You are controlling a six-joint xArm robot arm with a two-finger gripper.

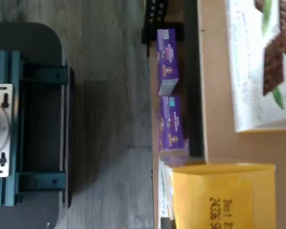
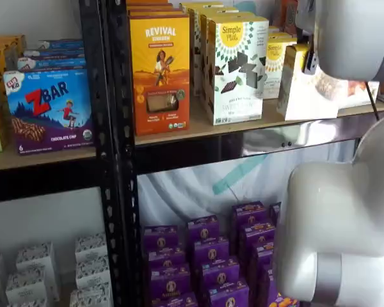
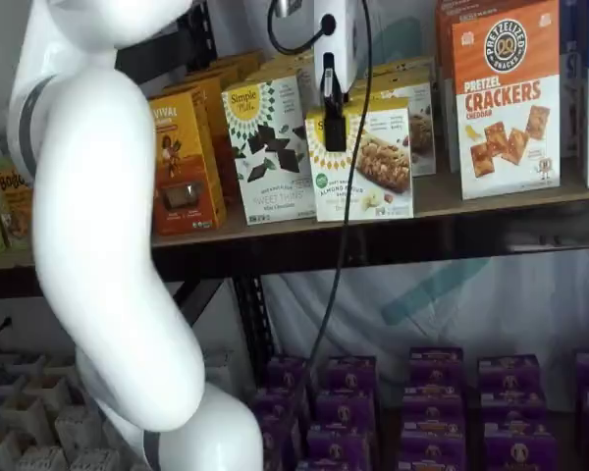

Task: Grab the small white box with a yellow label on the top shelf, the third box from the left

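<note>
The small white box (image 3: 368, 167), with a round yellow logo and a picture of a nut bar, stands on the top shelf (image 3: 471, 196) between a taller white carton (image 3: 270, 147) and an orange-and-white cracker carton (image 3: 506, 98). In a shelf view the box (image 2: 297, 86) is partly hidden by my arm. My gripper (image 3: 332, 132) hangs from the view's top edge, in front of the box's upper left part. Only a black finger shows, side-on, so I cannot tell its state. The wrist view shows a yellow box top (image 1: 224, 195), apparently this box's.
An orange Revival carton (image 2: 160, 70) stands left of the tall white carton (image 2: 237, 70). Purple boxes (image 2: 205, 256) fill the lower shelf and show in the wrist view (image 1: 170, 124). My white arm (image 3: 108, 245) fills the left foreground. A dark mount with teal brackets (image 1: 28, 119) shows in the wrist view.
</note>
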